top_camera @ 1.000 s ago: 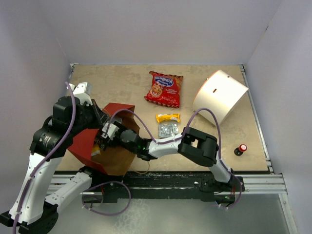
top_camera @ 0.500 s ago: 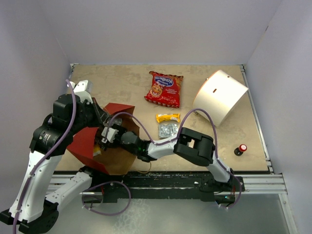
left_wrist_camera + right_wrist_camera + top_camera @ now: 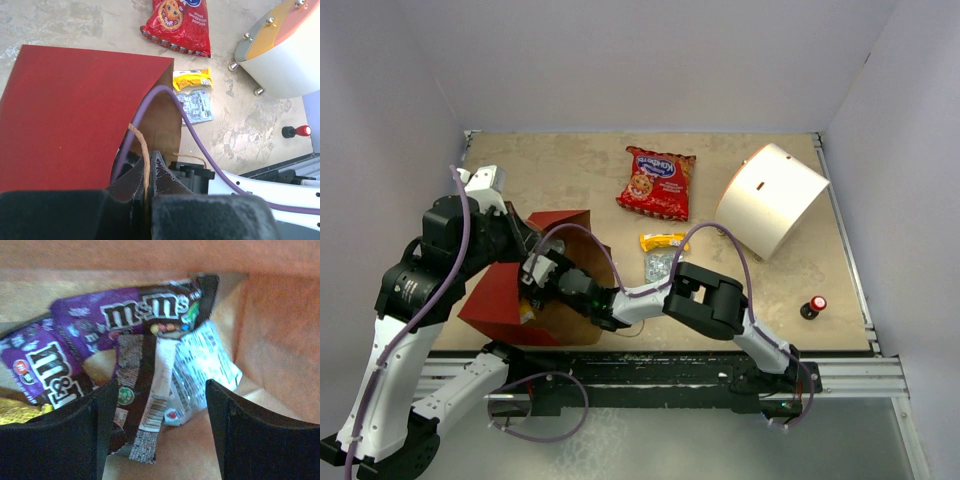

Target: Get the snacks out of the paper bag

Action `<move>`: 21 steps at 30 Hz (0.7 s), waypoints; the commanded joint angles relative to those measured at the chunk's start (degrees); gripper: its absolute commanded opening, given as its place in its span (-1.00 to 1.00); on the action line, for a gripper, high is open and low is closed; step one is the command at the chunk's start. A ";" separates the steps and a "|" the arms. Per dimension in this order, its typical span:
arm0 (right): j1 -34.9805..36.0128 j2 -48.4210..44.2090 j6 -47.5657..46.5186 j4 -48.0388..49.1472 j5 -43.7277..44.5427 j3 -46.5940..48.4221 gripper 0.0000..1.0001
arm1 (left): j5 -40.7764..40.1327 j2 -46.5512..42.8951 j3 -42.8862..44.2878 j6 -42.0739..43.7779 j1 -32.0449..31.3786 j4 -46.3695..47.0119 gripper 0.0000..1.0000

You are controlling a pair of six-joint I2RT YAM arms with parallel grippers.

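Observation:
The red paper bag [image 3: 495, 295] lies on its side at the left, brown mouth facing right. My left gripper [image 3: 146, 172] is shut on its thin brown loop handle [image 3: 140, 137] above the bag's red side [image 3: 65, 115]. My right gripper [image 3: 162, 410] is deep inside the bag and open, with nothing between its fingers. Just ahead of it lie a purple candy packet [image 3: 135, 315], a second purple one [image 3: 42, 365] and a silver foil pack [image 3: 207, 365]. Out on the table lie the red cookie bag [image 3: 658, 182], a yellow packet [image 3: 664, 242] and a silver foil pack [image 3: 663, 264].
A large white cylinder [image 3: 772, 198] lies on its side at the back right. A small red-capped black object [image 3: 812, 306] stands near the right front edge. My right arm's purple cable [image 3: 165, 92] arches over the bag's mouth.
My right arm has reached further left into the bag and its jaws have widened a little. The bag's mouth has shifted slightly. The left gripper stays shut on the handle.

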 commanded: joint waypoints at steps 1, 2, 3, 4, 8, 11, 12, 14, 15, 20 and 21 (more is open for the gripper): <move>-0.65 1.77 6.38 -6.64 5.74 6.02 0.44 | 1.55 -0.26 2.41 0.57 0.11 2.09 -1.00; -0.79 2.56 6.81 -8.17 6.03 7.16 0.44 | 1.62 -0.31 2.41 0.49 0.16 2.03 -1.00; -0.92 3.51 7.29 -9.61 6.35 8.13 0.43 | 1.62 -0.39 2.31 0.40 0.12 1.86 -1.00; -1.01 4.19 7.77 -10.81 6.46 9.02 0.42 | 1.62 -0.49 2.12 0.27 0.10 1.73 -1.00; -1.28 5.59 9.11 -13.37 4.76 11.03 0.22 | 1.75 -1.41 1.12 -0.54 0.15 1.27 -1.00; -1.63 5.18 9.83 -13.78 4.70 11.38 -0.11 | 1.53 -1.87 0.48 -1.01 0.13 1.06 -1.00; -1.75 4.84 9.65 -13.77 4.64 11.54 -0.19 | 1.37 -1.95 0.34 -1.08 0.14 0.94 -1.00; -2.19 3.87 8.46 -13.45 4.49 11.73 -0.27 | 1.02 -2.01 0.06 -1.19 0.11 0.70 -1.00; -2.30 3.21 7.48 -12.98 4.38 11.71 -0.31 | 0.77 -2.00 -0.02 -1.17 0.13 0.65 -1.00; -2.57 -0.87 3.48 -11.14 4.71 10.03 -0.93 | -1.01 -1.88 -0.31 -0.81 0.12 0.36 -1.00; -2.51 -2.08 3.29 -10.88 4.82 9.46 -0.94 | -1.38 -1.90 -0.29 -0.72 0.14 0.35 -1.00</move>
